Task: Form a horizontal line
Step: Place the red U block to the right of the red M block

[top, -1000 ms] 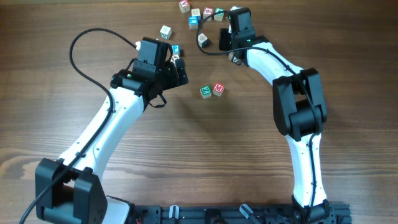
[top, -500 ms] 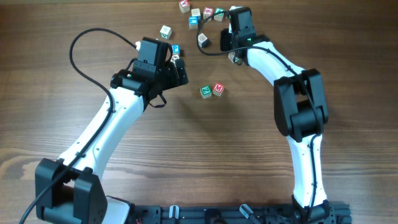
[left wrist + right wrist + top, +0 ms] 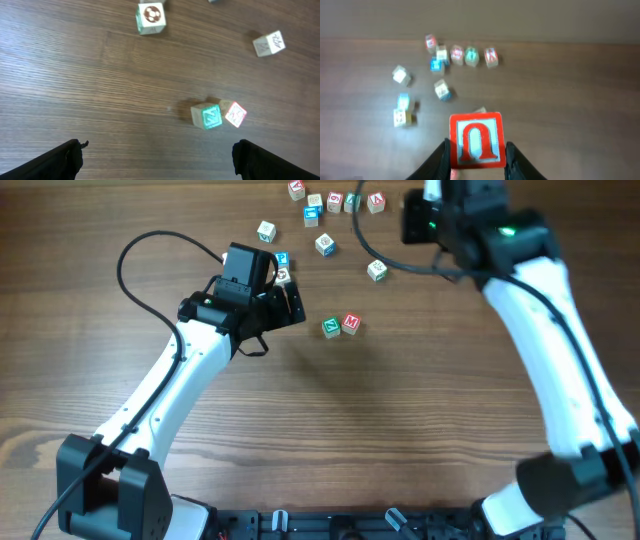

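1. Altogether three task cubes show: the green "N" cube [image 3: 206, 116], the red "M" cube [image 3: 234, 113] and the red arch cube [image 3: 476, 140]. There are two pincers, one on each arm.
2. In the overhead view thirteen cubes lie on the wooden tabletop [image 3: 400, 430]. These are the "N", the "M" and eleven other cubes [image 3: 334, 200]; the arch cube makes a fourteenth.
3. The right pincer [image 3: 477, 159] is clamped on the red arch cube, with one dark finger against each side. The cube's lettered face is turned to the wrist camera, and the scattered cubes lie beyond and below the pincer.
4. The left pincer [image 3: 156, 152] has its fingers wide apart with nothing between them. The "N" and "M" cubes lie ahead of it, nearer its right finger, just beside each other, with the "M" turned slightly askew.
5. Readable marks are a green N in a green border, a red M, and a red arch-shaped letter in a red frame. Farther ahead of the left pincer, the soccer-ball cube [image 3: 150, 18] shows a ball picture.
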`<action>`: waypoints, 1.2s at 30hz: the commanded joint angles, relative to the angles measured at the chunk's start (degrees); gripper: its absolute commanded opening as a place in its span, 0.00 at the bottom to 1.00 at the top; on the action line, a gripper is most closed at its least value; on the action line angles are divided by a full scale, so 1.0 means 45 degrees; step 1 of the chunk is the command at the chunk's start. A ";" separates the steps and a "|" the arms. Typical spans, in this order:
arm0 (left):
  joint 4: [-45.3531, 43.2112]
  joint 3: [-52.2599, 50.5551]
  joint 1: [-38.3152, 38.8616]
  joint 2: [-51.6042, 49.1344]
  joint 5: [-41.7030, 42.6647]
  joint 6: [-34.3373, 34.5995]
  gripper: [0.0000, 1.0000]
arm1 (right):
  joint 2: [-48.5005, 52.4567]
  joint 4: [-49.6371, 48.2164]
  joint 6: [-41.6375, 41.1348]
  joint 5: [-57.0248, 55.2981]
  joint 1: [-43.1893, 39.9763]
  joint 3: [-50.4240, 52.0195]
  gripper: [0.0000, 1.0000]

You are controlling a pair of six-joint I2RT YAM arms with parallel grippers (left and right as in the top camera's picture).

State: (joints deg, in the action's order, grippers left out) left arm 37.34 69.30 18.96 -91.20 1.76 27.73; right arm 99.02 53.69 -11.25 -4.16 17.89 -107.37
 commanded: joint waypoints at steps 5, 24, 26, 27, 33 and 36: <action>-0.0238 -0.0092 -0.0015 -0.0607 0.0321 0.0010 0.28 | 0.0903 0.0865 -0.1277 0.0471 0.0019 0.2822 0.25; -0.1617 -0.0092 0.0355 -0.4906 0.1457 0.2375 0.08 | 0.1049 -0.6989 -0.3575 0.2992 0.0034 1.0603 0.25; -0.1739 -0.0092 0.0481 -0.5051 0.1457 0.2380 0.08 | 0.1049 -0.7295 -0.3575 0.3614 0.0073 1.0802 0.25; -0.1783 -0.0092 0.0544 -0.5085 0.1457 0.2380 0.08 | 0.1049 -0.7344 -0.3565 0.3755 0.0107 1.0875 0.25; -0.2234 -0.0092 0.1001 -0.5095 0.1452 0.2380 0.15 | 0.1054 -0.7936 -0.3497 0.3711 0.0452 1.1132 0.25; -0.2715 -0.0092 0.1200 -0.5095 0.1452 0.2380 0.18 | 0.1059 -0.8315 -0.3502 0.3711 0.0627 1.1132 0.25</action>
State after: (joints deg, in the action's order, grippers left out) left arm 26.83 69.30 23.18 -112.75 7.62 37.98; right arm 103.18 17.61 -26.39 10.83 19.57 -58.15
